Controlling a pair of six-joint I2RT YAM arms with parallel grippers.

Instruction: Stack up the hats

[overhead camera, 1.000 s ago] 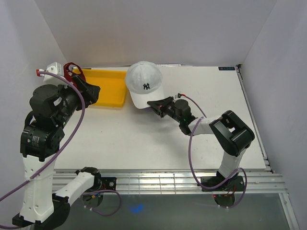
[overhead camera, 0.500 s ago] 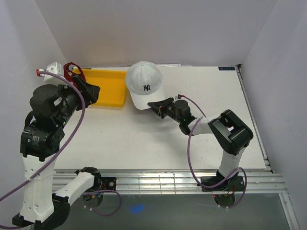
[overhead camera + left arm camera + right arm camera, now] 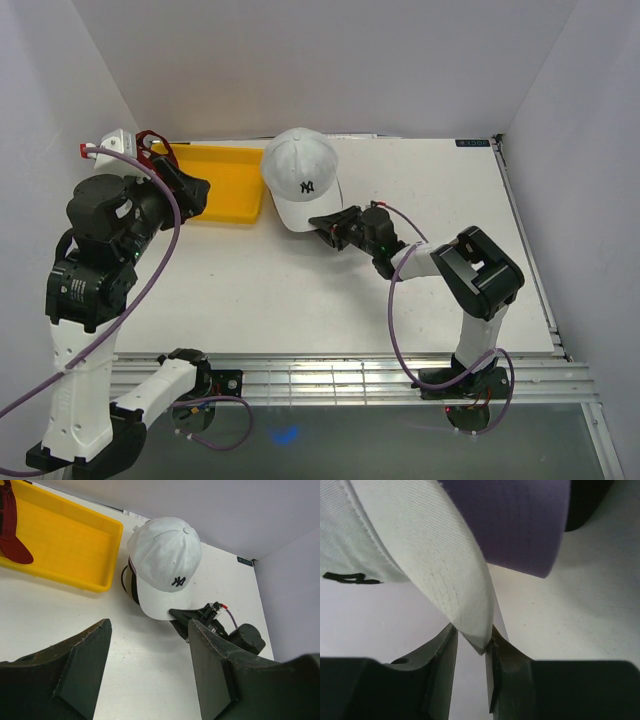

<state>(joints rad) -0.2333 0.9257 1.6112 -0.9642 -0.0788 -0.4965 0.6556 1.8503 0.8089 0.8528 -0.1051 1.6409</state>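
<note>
On the surface [image 3: 250, 290], white cap [image 3: 300, 170] tops the stack [image 3: 131, 584], brim tip between my right gripper's [image 3: 471, 635] barely parted jaws, held or freed I cannot tell; next calls for a clean retreat, my wide-open, empty left gripper [image 3: 149, 625] likely taking the red cap [image 3: 14, 550].

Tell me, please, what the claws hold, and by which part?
The right claw is opening around the front edge of the white cap's brim; the left claw holds nothing.
</note>
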